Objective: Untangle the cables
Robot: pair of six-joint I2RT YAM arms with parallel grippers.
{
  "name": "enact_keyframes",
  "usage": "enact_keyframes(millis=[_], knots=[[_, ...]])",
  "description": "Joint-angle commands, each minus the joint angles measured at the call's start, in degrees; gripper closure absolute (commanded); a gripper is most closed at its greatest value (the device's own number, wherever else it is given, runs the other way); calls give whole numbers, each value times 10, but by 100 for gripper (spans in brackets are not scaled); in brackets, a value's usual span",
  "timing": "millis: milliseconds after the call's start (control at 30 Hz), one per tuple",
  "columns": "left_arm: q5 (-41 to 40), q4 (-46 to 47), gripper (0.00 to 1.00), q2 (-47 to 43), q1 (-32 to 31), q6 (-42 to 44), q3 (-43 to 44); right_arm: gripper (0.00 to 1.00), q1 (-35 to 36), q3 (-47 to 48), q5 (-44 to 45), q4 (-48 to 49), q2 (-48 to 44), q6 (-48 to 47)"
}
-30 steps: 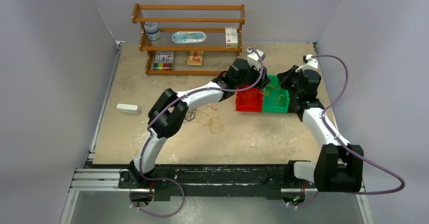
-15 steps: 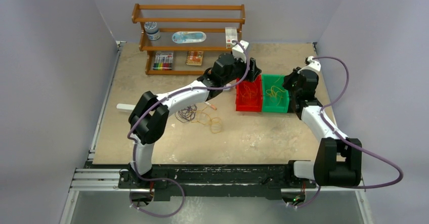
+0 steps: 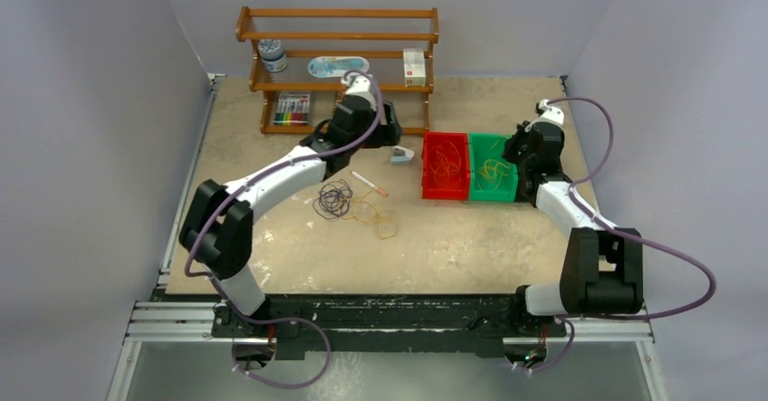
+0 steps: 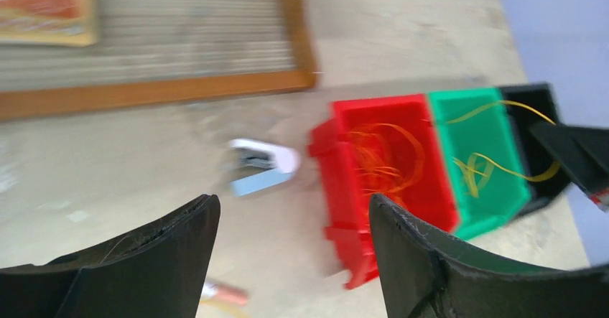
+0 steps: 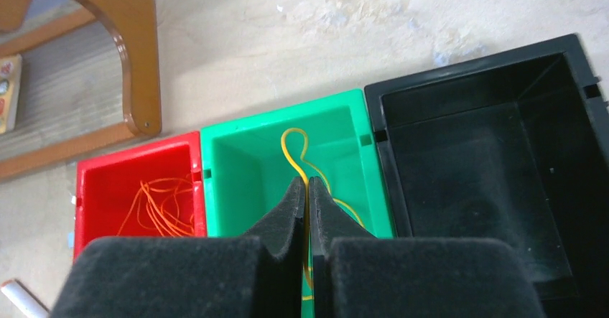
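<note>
My left hand point(image 4: 291, 221) hangs above the sandy-coloured bench point(image 3: 471, 238), in front of the brown wooden shelf rack point(image 3: 337, 68). Its two black fingers are spread wide with nothing between them. My right hand point(image 5: 307, 183) sits over the green plastic bin point(image 5: 237, 167) with its padded fingers pressed flat together. A thin yellow wire point(image 5: 293, 146) runs up out of that bin into the seam between them, so I read it as pinched there. More of that wire lies looped on the bin's floor.

The red plastic bin point(image 5: 100, 181) touches the green one on the side toward my left arm and holds a nest of thin orange-red wires point(image 5: 161, 207). A black plastic bin point(image 5: 488, 153) touches the green one on the other side.

The rest of the cables lie out on the bench, well apart from the bins: a coil of dark purple-black loops point(image 3: 333, 199) just beside a loose spread of orange and yellow loops point(image 3: 379, 216). A white pen with a red tip point(image 3: 369, 184) lies near them. A small white and silver-blue object point(image 4: 262, 166) rests between the pen and the red bin; I cannot tell what it is.
</note>
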Motion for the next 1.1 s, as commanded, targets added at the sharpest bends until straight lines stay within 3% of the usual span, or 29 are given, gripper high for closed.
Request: enact_keyframes(millis=[0,267,500,600,833,1067], knots=[[-57,-94,23,-72,32,-21,-36,99,-1,20,-40,-6,18,-27],[-118,-151,20,-150,32,5,-89,94,14,49,-94,-36,100,-61],[-110,-150,20,-188,32,9,-130,91,34,95,-101,-70,157,-85],[-103,-149,20,-209,32,4,-150,87,47,94,-79,-75,134,-86],[-95,-138,20,-243,32,-10,-181,64,50,91,-49,-93,64,-85],[-86,-152,20,-257,31,-4,-189,54,50,69,-3,-104,-18,-61]])
